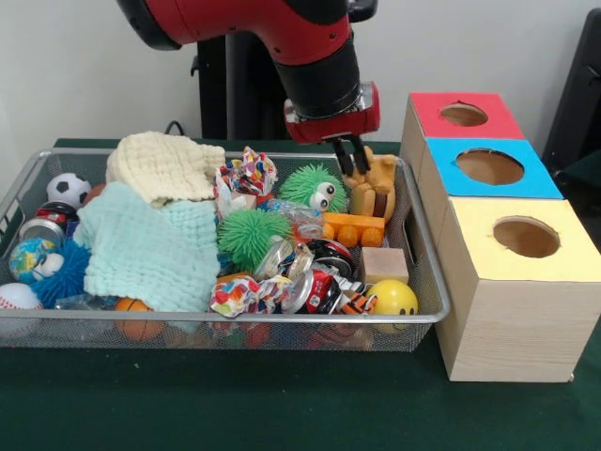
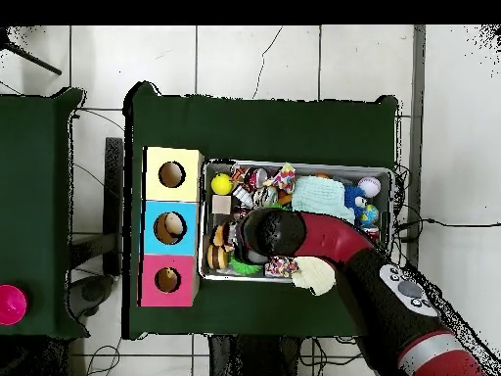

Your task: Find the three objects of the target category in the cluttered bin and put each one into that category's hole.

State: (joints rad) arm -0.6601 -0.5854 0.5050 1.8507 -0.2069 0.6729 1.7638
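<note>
The silver wire-mesh basket [image 1: 113, 317] is full of clutter; it also shows in the overhead view [image 2: 294, 164]. A tan-brown toy is at its far right corner. My gripper [image 1: 353, 158] hangs tilted at the toy's upper left, touching or almost touching it. In the overhead view the arm hides the gripper. The yellow duck is hidden. To the right of the basket stands a row of three wooden boxes with round holes: red top [image 1: 465, 115], blue top [image 1: 490, 167] and yellow top [image 1: 526, 237].
A cream cloth [image 1: 164, 164] and a mint cloth [image 1: 150, 244] cover the basket's left half. Two green spiky balls [image 1: 252, 233], an orange toy [image 1: 352, 228], a wooden block [image 1: 385, 265], a yellow smiley ball [image 1: 394, 299] and a soccer ball [image 1: 68, 188] lie among the clutter.
</note>
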